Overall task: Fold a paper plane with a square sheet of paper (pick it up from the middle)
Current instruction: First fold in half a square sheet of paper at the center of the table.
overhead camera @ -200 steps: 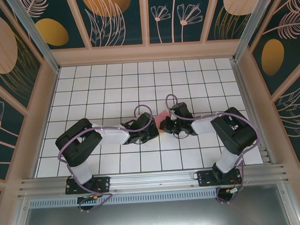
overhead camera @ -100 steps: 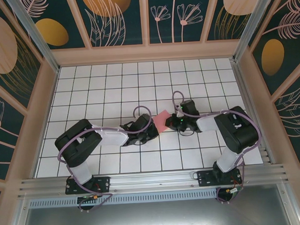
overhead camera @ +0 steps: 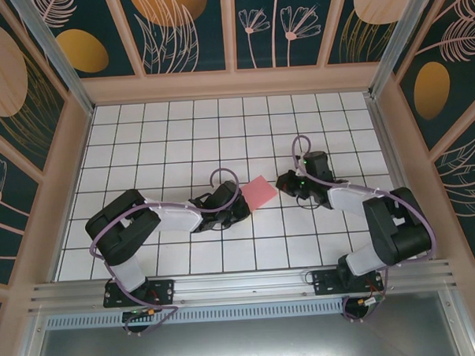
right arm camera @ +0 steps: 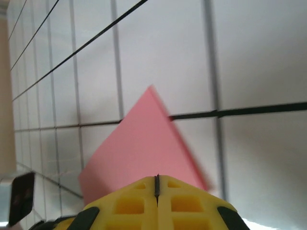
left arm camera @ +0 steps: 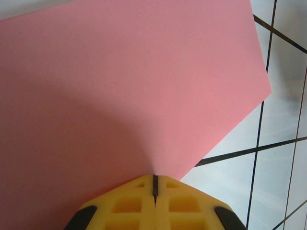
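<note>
Pink and already folded over, the sheet of paper [overhead camera: 259,192] sits near the middle of the tiled table [overhead camera: 165,134], between the two arms. The left gripper [left arm camera: 154,184] has its fingers pressed fully together on the sheet's near edge, probably to anchor it so it cannot slide while a fold is made. The right gripper [right arm camera: 157,184] is also closed, with nothing between its fingers, and sits just beside the opposite corner; its closed tip likely serves as a blunt pusher.
</note>
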Controlling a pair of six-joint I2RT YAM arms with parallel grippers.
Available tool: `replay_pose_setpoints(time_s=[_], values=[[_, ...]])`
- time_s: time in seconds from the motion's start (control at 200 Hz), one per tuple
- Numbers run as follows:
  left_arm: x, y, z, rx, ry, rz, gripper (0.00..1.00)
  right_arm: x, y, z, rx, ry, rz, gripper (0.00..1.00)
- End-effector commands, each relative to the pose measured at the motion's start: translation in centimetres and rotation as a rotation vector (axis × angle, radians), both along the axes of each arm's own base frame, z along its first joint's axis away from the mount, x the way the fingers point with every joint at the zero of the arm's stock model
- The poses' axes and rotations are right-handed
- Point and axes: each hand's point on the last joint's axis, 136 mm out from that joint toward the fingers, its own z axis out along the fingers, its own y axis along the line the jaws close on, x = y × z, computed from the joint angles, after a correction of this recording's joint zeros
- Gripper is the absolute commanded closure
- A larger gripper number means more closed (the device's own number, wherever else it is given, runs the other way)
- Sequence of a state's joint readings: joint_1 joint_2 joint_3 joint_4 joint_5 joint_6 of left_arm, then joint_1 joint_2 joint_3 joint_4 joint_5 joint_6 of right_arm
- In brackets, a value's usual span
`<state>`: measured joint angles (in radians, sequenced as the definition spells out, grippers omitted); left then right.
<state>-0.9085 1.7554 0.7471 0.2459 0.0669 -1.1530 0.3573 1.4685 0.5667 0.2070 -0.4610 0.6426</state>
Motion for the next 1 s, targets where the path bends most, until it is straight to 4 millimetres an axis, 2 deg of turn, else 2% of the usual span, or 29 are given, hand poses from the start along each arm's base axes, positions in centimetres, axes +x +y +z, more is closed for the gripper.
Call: replay_pose_setpoints(time_s=[0.0, 0.09, 0.205, 0.445, 0.535, 0.691, 0.876, 0.991], values=[[-1.0, 2.6, -2.3, 0.13, 0.054, 0.003, 1.0, -1.5, 2.0, -0.7, 0.01, 0.038, 0.03, 1.0], [-0.8, 2.2, -1.8, 0.121, 0.042, -0.01, 1.0, -2.0, 4.0, -1.4, 0.033, 0.068, 0.079, 1.0], [-0.3, 1.3, -0.4, 0.093, 0.005, -0.033, 1.0, -2.1, 5.0, -2.6, 0.03, 0.102, 0.104, 1.0], [1.4, -1.4, 3.5, 0.042, -0.129, -0.157, 1.0, -2.5, 4.4, -4.9, -0.034, 0.148, 0.116, 1.0], [2.2, -1.7, 4.4, 0.042, -0.171, -0.197, 1.0, -2.0, 4.0, -5.4, -0.066, 0.137, 0.155, 1.0], [3.4, -1.6, 4.5, 0.036, -0.187, -0.238, 1.0, -0.2, 3.9, -6.2, -0.107, 0.109, 0.274, 1.0], [4.2, -1.7, 4.3, 0.037, -0.198, -0.282, 1.0, 1.4, 5.1, -5.5, -0.098, 0.035, 0.445, 1.0], [5.1, -1.5, 4.0, 0.05, -0.209, -0.293, 1.0, 2.6, 5.7, -4.7, -0.091, 0.009, 0.465, 1.0]])
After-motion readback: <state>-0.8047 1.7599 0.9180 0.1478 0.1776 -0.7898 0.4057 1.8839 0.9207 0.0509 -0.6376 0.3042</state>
